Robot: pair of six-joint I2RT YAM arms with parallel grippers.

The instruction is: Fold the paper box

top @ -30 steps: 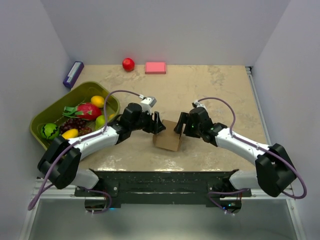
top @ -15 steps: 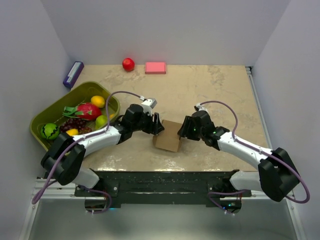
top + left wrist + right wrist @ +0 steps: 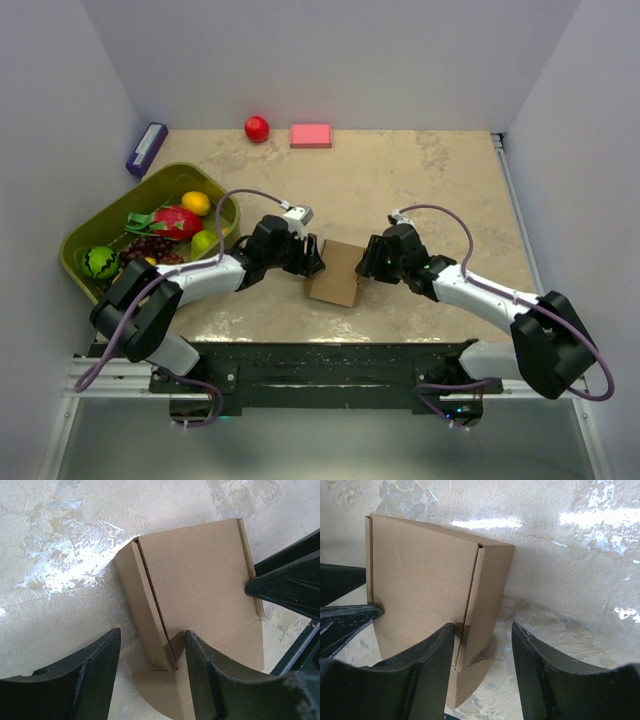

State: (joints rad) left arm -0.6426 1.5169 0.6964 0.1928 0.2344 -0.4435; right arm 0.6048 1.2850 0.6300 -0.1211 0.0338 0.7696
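Over the last second I see both arms close in on the plain brown cardboard paper box (image 3: 336,272) at table centre. The left gripper (image 3: 308,256) is at its 9 o'clock and the right gripper (image 3: 368,262) at 3 o'clock, jaws spread astride each raised side wall. I judge the side folds come next.

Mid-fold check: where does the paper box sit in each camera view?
Top external: the paper box lies just below the picture's centre.
Left wrist: it fills the centre and right.
Right wrist: it fills the centre and left.
Shared landmark: the beige marbled table under it.
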